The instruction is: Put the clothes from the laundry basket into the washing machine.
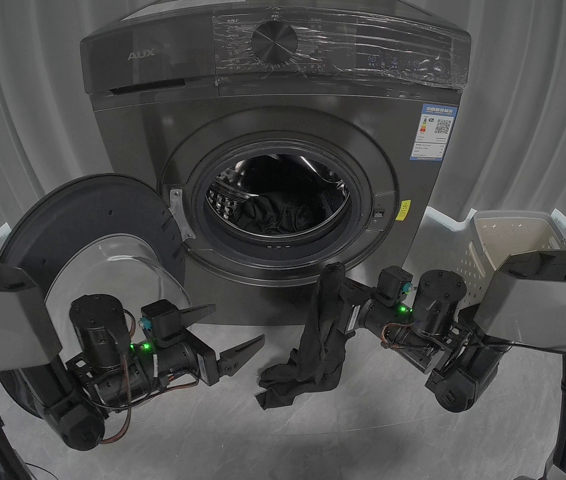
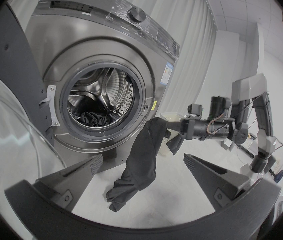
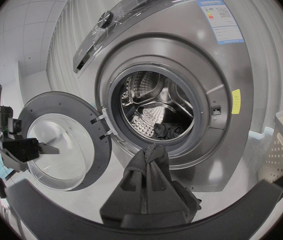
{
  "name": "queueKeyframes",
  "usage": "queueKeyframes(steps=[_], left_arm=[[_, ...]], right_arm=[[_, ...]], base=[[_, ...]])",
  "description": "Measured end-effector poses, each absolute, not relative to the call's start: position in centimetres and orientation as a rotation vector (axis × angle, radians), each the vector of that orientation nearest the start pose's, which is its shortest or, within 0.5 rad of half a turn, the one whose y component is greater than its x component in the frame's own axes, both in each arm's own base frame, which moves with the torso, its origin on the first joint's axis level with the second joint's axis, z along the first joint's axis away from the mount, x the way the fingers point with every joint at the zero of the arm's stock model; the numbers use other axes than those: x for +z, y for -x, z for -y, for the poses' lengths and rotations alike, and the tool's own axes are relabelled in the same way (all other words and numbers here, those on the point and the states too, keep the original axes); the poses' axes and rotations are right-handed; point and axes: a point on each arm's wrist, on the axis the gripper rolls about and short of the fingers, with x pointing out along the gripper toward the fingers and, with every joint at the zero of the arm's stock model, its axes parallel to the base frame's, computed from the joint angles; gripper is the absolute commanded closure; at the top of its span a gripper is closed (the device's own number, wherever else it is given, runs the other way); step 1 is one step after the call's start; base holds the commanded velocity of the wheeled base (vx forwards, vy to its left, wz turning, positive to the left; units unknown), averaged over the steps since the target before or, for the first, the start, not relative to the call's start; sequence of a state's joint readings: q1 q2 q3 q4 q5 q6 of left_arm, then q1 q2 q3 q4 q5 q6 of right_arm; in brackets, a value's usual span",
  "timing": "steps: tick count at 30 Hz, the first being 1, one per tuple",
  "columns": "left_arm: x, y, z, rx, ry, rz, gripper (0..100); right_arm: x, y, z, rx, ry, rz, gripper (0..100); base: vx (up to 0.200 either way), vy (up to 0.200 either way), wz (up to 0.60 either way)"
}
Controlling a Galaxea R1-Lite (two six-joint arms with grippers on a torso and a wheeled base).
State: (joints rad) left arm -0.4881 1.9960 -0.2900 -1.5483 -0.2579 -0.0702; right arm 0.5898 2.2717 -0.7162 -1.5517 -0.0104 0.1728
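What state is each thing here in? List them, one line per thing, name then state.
washing machine door, swung wide open
drum, holding dark clothing
black garment, hanging from the right gripper
right gripper, shut on the black garment
left gripper, open, holding nothing
laundry basket, upright

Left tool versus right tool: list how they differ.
The left tool is open and empty; the right tool is shut on a black garment that hangs toward the floor. The left tool sits in front of the open door; the right tool sits in front of the drum opening. Both are low and point toward the washing machine.
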Motion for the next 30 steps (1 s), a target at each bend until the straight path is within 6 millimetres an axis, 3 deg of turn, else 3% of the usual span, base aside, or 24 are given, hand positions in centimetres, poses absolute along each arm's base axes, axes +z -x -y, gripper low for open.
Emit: queueKeyframes(steps=[11,30], left_arm=[[5.3,-28.3,15.9,-0.815,0.025,-0.152,0],[3.9,-31.5,19.0,-0.896,0.031,-0.096,0]], right_arm=[[5.9,-30.1,-22.3,0.619,-0.169,-0.044,100],[6.3,-28.7,-23.7,0.670,-0.176,-0.045,100]], base=[[0.000,0.000,0.00],[0.000,0.000,0.00]])
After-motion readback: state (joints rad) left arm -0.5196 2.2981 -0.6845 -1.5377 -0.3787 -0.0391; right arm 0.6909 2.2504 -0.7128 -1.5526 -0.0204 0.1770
